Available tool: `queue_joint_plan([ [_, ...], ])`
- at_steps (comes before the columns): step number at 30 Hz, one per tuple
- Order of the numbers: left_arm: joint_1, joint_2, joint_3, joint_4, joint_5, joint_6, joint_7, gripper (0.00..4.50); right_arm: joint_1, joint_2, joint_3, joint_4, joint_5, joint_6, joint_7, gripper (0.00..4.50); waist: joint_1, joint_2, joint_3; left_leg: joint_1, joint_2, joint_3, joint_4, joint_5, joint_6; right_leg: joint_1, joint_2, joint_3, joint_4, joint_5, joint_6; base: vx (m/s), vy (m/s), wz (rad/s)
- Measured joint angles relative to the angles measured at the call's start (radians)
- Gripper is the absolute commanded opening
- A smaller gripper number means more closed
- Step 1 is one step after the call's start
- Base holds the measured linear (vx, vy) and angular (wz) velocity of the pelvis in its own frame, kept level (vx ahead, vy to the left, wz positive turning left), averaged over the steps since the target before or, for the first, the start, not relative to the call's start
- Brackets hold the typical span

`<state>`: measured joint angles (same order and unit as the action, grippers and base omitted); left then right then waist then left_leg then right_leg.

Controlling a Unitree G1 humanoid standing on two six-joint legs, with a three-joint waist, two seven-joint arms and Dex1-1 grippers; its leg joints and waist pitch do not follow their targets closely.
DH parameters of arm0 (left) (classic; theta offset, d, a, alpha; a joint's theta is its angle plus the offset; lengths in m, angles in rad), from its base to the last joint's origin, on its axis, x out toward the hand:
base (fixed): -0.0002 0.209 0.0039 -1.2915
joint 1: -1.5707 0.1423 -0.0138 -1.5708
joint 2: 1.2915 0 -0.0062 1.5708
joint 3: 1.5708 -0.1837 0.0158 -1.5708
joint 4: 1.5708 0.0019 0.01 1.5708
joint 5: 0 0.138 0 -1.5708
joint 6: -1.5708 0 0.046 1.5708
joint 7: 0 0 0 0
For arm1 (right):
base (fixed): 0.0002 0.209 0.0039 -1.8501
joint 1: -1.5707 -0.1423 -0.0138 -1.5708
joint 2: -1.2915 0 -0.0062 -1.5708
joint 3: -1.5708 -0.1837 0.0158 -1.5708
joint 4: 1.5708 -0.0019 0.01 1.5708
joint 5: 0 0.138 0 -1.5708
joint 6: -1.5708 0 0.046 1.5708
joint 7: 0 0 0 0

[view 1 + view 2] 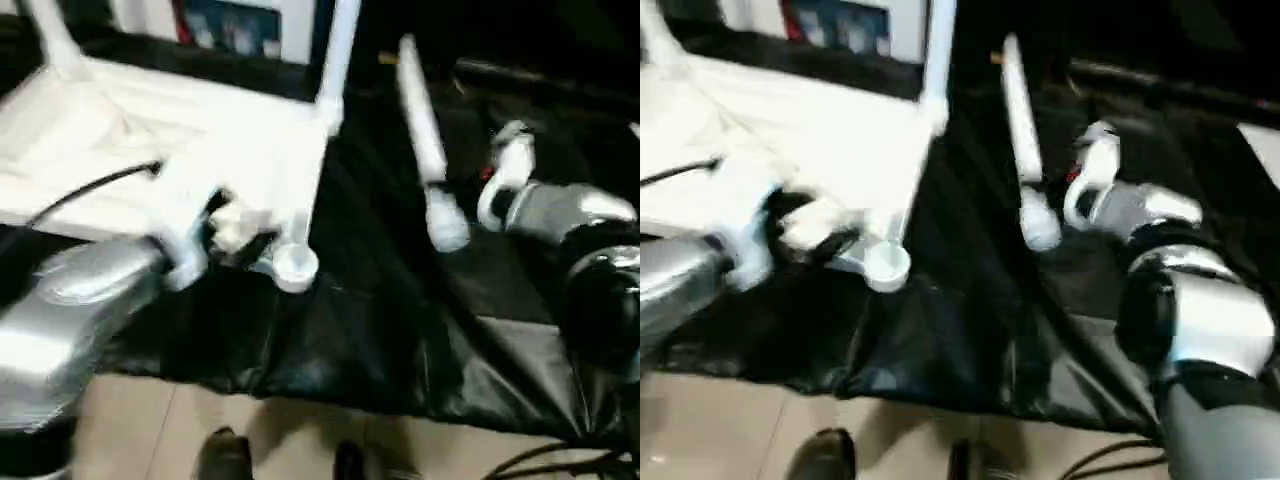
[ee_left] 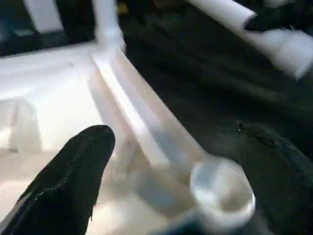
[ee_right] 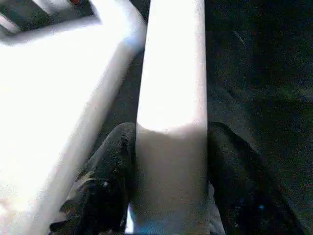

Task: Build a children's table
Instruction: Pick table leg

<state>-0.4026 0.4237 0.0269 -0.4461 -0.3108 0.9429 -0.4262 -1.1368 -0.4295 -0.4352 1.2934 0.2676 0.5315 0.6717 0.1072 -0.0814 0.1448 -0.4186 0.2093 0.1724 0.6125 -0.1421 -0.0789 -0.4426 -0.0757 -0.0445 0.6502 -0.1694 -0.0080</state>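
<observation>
- Black sheeting [image 1: 380, 330] covers the floor under your work; pale tiles [image 1: 150, 420] show at its near edge.
- Your tabletop [image 1: 150, 130] lies underside up on the left, with two legs standing in its far corners [image 1: 335, 60].
- Your left gripper [image 2: 161, 176] hovers at the near corner socket [image 2: 222, 193], fingers [image 2: 73, 171] spread wide and holding nothing.
- Your right gripper [image 3: 168, 196] has its fingers [image 3: 110, 181] closed on a loose leg [image 1: 425, 140], which slants over the sheeting beside the top.
</observation>
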Motion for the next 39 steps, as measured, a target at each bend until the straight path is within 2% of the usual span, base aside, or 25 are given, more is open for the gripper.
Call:
queue_joint_plan([
  [1, -0.024, -0.041, -0.001, 0.048, 0.004, -0.027, 0.024, 4.5, 0.025, -0.004, -0.026, -0.026, 0.025, -0.014, 0.027, 1.86, 0.006, 0.005, -0.005, 0.003, 0.0, 0.0, 0.0, 0.0, 0.0, 0.004, 0.0, 0.0, -0.002, 0.001, 0.0, -0.062, 0.011, 0.05],
  [3, -0.052, -0.082, 0.003, 0.102, 0.007, -0.05, 0.054, 4.5, 0.076, -0.003, -0.052, -0.079, 0.065, -0.028, 0.063, 1.86, 0.011, 0.009, -0.014, 0.004, 0.0, -0.001, 0.001, 0.0, 0.0, 0.007, -0.001, -0.001, -0.004, 0.004, 0.001, 0.0, 0.0, 0.0],
  [5, -0.104, -0.177, 0.021, 0.184, -0.004, -0.077, 0.081, 4.5, 0.26, 0.044, -0.087, -0.337, 0.151, 0.021, 0.119, 1.86, 0.027, 0.006, -0.024, 0.007, 0.0, 0.0, 0.0, 0.0, 0.001, 0.013, -0.001, -0.001, -0.004, 0.004, 0.003, 0.0, 0.0, 0.0],
  [6, -0.122, -0.213, 0.033, 0.214, -0.019, -0.083, 0.083, 4.5, 0.35, 0.082, -0.103, -0.458, 0.198, 0.06, 0.14, 1.86, 0.034, 0.008, -0.026, 0.011, 0.0, 0.0, 0.0, 0.001, 0.002, 0.018, -0.001, 0.0, -0.005, 0.004, 0.005, 0.0, 0.0, 0.0],
  [8, -0.158, -0.27, 0.051, 0.267, -0.063, -0.096, 0.083, 4.5, 0.502, 0.172, -0.111, -0.643, 0.287, 0.159, 0.155, 1.86, 0.034, 0.015, -0.029, 0.018, 0.0, -0.001, 0.0, 0.001, 0.002, 0.024, -0.002, 0.001, -0.006, 0.004, 0.007, 0.0, 0.0, 0.0],
  [11, -0.202, -0.318, 0.055, 0.317, -0.094, -0.118, 0.083, 4.5, 0.642, 0.236, -0.109, -0.855, 0.391, 0.23, 0.165, 1.85, 0.033, 0.031, -0.034, 0.018, 0.0, -0.004, -0.002, 0.001, 0.002, 0.022, -0.004, 0.001, -0.01, 0.003, 0.012, 0.0, 0.0, 0.0],
  [13, -0.214, -0.341, 0.062, 0.339, -0.122, -0.12, 0.08, 4.5, 0.716, 0.262, -0.112, -1.018, 0.482, 0.254, 0.183, 1.85, 0.033, 0.037, -0.038, 0.02, -0.001, -0.003, -0.004, 0.001, 0.002, 0.023, -0.004, 0.0, -0.013, 0.005, 0.014, 0.0, 0.0, 0.0],
  [16, -0.225, -0.397, 0.088, 0.354, -0.17, -0.096, 0.071, 4.5, 0.786, 0.288, -0.111, -1.181, 0.582, 0.305, 0.19, 1.85, 0.036, 0.037, -0.043, 0.021, -0.001, -0.005, -0.009, 0.001, 0.002, 0.025, -0.004, -0.008, -0.021, 0.005, 0.014, 0.0, 0.0, 0.0],
  [19, -0.251, -0.466, 0.14, 0.386, -0.265, -0.049, 0.068, 4.5, 0.889, 0.329, -0.09, -1.318, 0.666, 0.386, 0.212, 1.85, 0.038, 0.038, -0.051, 0.02, 0.0, -0.007, -0.011, 0.001, 0.002, 0.028, -0.008, -0.02, -0.028, 0.005, 0.014, 0.0, 0.0, 0.0],
  [21, -0.282, -0.487, 0.16, 0.403, -0.312, -0.037, 0.067, 4.5, 0.913, 0.335, -0.055, -1.352, 0.683, 0.427, 0.219, 1.85, 0.034, 0.041, -0.053, 0.019, -0.001, -0.008, -0.012, 0.001, 0.002, 0.028, -0.015, -0.027, -0.032, 0.005, 0.015, 0.0, 0.0, 0.0],
  [23, -0.304, -0.519, 0.174, 0.417, -0.369, -0.024, 0.058, 4.5, 0.915, 0.331, -0.033, -1.372, 0.688, 0.438, 0.218, 1.85, 0.034, 0.044, -0.057, 0.018, -0.001, -0.011, -0.015, 0.001, 0.002, 0.03, -0.018, -0.035, -0.046, 0.005, 0.015, 0.0, 0.0, 0.0],
  [26, -0.315, -0.547, 0.173, 0.416, -0.448, 0.014, 0.027, 4.5, 0.915, 0.329, -0.002, -1.372, 0.687, 0.438, 0.205, 1.85, 0.031, 0.047, -0.059, 0.019, 0.001, -0.023, -0.015, 0.001, 0.002, 0.042, -0.02, -0.054, -0.072, 0.005, 0.015, 0.0, 0.0, 0.0],
  [30, -0.314, -0.531, 0.169, 0.404, -0.468, 0.068, 0.003, 4.5, 0.915, 0.32, 0.018, -1.374, 0.697, 0.441, 0.196, 1.85, 0.021, 0.047, -0.059, 0.021, 0.002, -0.028, -0.018, 0.0, 0.003, 0.051, -0.021, -0.063, -0.092, 0.005, 0.015, 0.0, 0.0, 0.0],
  [34, -0.308, -0.524, 0.151, 0.404, -0.47, 0.097, 0.0, 4.5, 0.915, 0.304, 0.041, -1.388, 0.699, 0.448, 0.199, 1.85, 0.006, 0.048, -0.059, 0.035, 0.003, -0.026, -0.033, 0.0, 0.004, 0.071, -0.032, -0.083, -0.106, 0.002, 0.016, -0.02, -0.004, 0.02],
  [35, -0.313, -0.525, 0.141, 0.415, -0.473, 0.1, 0.005, 4.5, 0.916, 0.296, 0.053, -1.394, 0.699, 0.45, 0.202, 1.85, 0.021, 0.042, -0.058, 0.033, 0.005, -0.006, -0.043, 0.0, 0.004, 0.067, -0.034, -0.075, -0.036, -0.042, 0.004, -0.08, -0.018, 0.09],
  [36, -0.319, -0.53, 0.129, 0.424, -0.475, 0.1, 0.012, 4.5, 0.92, 0.288, 0.053, -1.397, 0.699, 0.45, 0.208, 1.85, 0.044, 0.026, -0.062, 0.033, 0.008, 0.028, -0.043, 0.0, 0.004, 0.068, -0.035, -0.047, 0.028, -0.077, -0.003, -0.048, -0.109, 0.23],
  [37, -0.316, -0.533, 0.124, 0.428, -0.478, 0.1, 0.018, 4.5, 0.913, 0.276, 0.057, -1.396, 0.698, 0.449, 0.21, 1.85, 0.065, 0.0, -0.064, 0.034, 0.004, 0.055, -0.026, -0.006, 0.003, 0.057, -0.033, -0.009, 0.063, -0.097, 0.034, 0.072, -0.146, 0.18],
  [38, -0.311, -0.533, 0.124, 0.441, -0.476, 0.099, 0.026, 4.5, 0.912, 0.264, 0.073, -1.394, 0.694, 0.451, 0.21, 1.85, 0.088, 0.007, -0.065, 0.035, -0.003, 0.038, -0.009, -0.037, 0.002, 0.05, -0.035, -0.004, 0.063, -0.097, 0.034, 0.072, -0.146, 0.18],
  [39, -0.313, -0.533, 0.126, 0.455, -0.469, 0.097, 0.037, 4.5, 0.911, 0.26, 0.09, -1.396, 0.694, 0.451, 0.212, 1.85, 0.095, 0.015, -0.071, 0.02, -0.017, 0.005, -0.008, -0.037, 0.002, 0.055, -0.031, -0.003, 0.06, -0.097, 0.034, 0.096, -0.089, 0.08],
])
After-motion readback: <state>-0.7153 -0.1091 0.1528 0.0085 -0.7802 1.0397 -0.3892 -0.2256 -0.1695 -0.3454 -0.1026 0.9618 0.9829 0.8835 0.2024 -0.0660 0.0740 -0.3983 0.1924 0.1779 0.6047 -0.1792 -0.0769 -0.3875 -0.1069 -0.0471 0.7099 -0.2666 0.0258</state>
